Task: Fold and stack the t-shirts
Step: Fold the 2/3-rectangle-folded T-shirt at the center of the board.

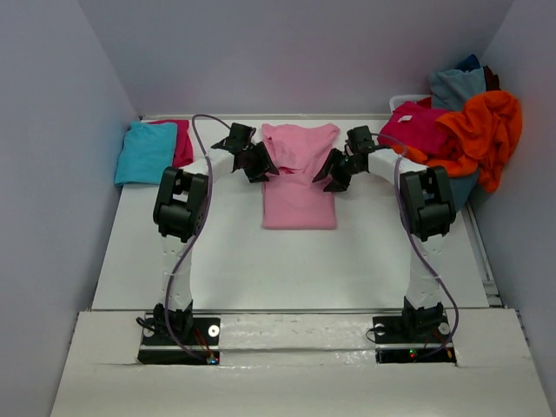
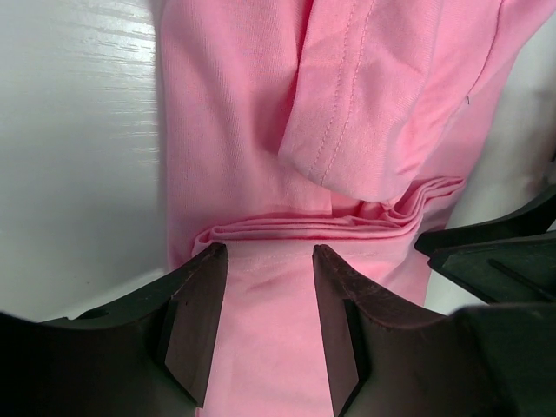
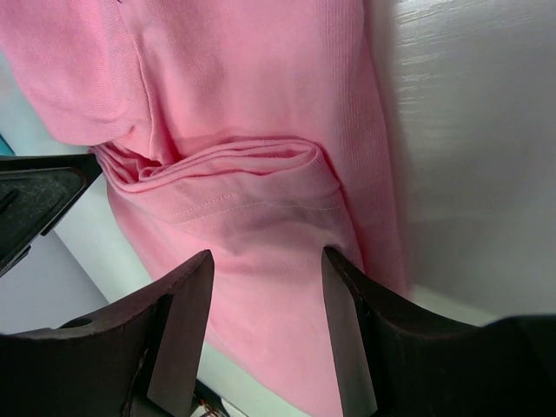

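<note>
The light pink t-shirt (image 1: 300,187) lies in the middle of the table (image 1: 226,261), a long narrow strip running from 12 o'clock to 6 o'clock. Its near end is doubled back toward 12 o'clock, and a sleeve flap lies loosely on top. Both wrist views show that doubled edge as a bunched ridge of several layers across the strip.

The left gripper (image 1: 265,169) is at the shirt's 9 o'clock edge and the right gripper (image 1: 328,178) at its 3 o'clock edge, both level with the fold. In each wrist view the dark fingers stand apart with pink cloth showing in the gap beyond them and nothing pinched. This holds for the left gripper (image 2: 268,254) and the right gripper (image 3: 268,256) alike.

At 10 o'clock a folded turquoise t-shirt (image 1: 146,152) rests on a magenta t-shirt (image 1: 181,139). At 2 o'clock there is a loose heap: an orange t-shirt (image 1: 486,130) draped over a second magenta t-shirt (image 1: 417,129), with a grey-blue t-shirt (image 1: 456,85) behind them.
</note>
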Controlling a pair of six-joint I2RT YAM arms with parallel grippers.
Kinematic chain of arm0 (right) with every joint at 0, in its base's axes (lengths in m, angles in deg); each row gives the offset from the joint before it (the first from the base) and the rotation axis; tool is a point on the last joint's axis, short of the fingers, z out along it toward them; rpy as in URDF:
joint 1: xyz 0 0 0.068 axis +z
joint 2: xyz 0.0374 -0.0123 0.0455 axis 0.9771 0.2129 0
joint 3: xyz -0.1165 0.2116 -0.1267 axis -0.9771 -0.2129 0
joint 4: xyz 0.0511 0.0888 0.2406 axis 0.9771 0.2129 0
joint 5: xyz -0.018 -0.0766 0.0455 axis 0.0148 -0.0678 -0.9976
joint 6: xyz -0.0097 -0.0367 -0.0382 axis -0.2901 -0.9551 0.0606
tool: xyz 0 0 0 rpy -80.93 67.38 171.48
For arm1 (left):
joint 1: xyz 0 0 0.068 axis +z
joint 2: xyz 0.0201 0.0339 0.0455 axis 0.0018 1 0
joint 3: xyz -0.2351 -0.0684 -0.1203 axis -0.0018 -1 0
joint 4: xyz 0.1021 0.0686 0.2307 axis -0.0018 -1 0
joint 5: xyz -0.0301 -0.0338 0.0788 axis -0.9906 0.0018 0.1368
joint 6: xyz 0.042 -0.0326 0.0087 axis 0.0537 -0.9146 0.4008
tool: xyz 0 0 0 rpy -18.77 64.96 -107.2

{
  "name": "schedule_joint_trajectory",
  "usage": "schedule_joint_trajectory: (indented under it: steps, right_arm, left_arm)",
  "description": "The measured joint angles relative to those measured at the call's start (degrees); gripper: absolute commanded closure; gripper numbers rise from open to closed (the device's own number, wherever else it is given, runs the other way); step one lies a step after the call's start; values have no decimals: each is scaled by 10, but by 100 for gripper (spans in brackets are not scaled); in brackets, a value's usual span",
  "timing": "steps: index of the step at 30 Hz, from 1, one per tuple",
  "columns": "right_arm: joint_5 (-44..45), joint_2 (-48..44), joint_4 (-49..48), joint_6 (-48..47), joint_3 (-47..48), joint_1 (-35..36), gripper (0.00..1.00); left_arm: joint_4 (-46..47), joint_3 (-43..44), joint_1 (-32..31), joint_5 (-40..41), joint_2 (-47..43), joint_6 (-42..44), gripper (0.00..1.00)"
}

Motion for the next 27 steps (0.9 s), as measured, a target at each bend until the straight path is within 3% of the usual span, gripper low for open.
schedule_joint_trajectory:
  steps: [11, 19, 27]
  right_arm:
    - [10, -8, 12, -2, 2, -3, 41]
    - [35, -62, 35, -10, 2, -6, 42]
    - [-8, -64, 30, 0, -1, -6, 42]
  left_arm:
    - [-5, -5, 0, 19, -7, 3, 42]
    - [-29, -46, 3, 47, -88, 8, 42]
    - [-19, -82, -4, 35, -140, 5, 41]
